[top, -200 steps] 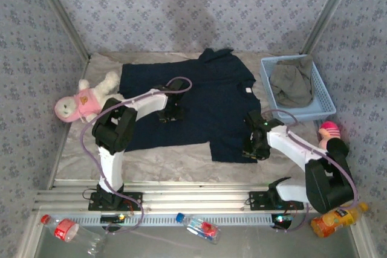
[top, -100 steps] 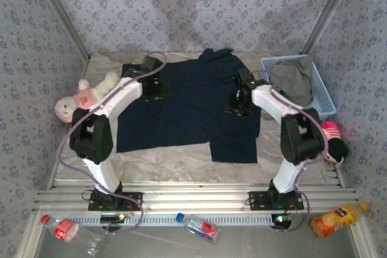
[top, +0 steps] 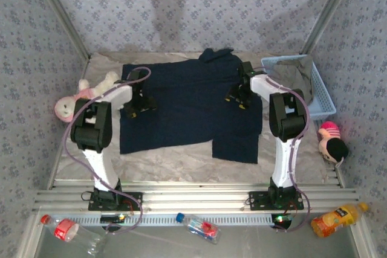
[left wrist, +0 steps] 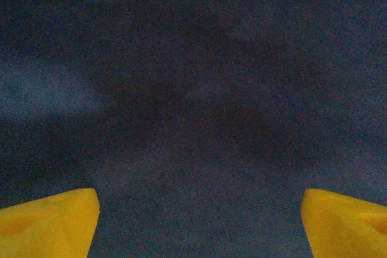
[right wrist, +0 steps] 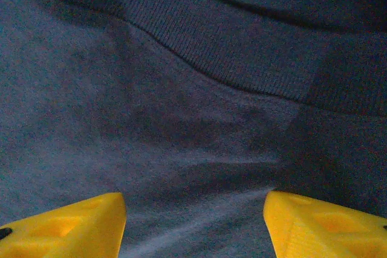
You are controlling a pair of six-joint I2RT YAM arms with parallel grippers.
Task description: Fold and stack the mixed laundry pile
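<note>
The left gripper (top: 138, 102) hung low over the left part of the navy garment (top: 187, 107). From its wrist camera, the left gripper (left wrist: 199, 216) stood spread wide, its yellow fingertips (left wrist: 48, 225) far apart at the two bottom corners with nothing but flat dark cloth (left wrist: 193, 89) between them, gripping nothing. The right gripper (top: 237, 96) hovered over the garment's upper right area. In its own wrist view, the right gripper (right wrist: 193, 225) was likewise parted and empty, with one yellow finger (right wrist: 66, 228) at each lower corner above the navy fabric (right wrist: 151, 131). A ribbed band (right wrist: 242, 58) of that fabric curved across the upper half of the right wrist view. The navy garment lay spread flat in the middle of the table's crumpled grey cover (top: 175, 155), a narrower section reaching toward the near edge on the right. The olive-grey garment (top: 300, 74) sat bunched inside the light blue basket (top: 323, 98) at the far right, partly hidden by the right arm. A pink-and-cream plush toy (top: 75, 104) lay just left of the navy garment, and a pink-and-black doll (top: 332, 143) lay on the right. Near the arm bases were a clear bottle with a red cap (top: 63, 231), a small bottle (top: 198, 226) and an orange juice bottle (top: 335, 217).
</note>
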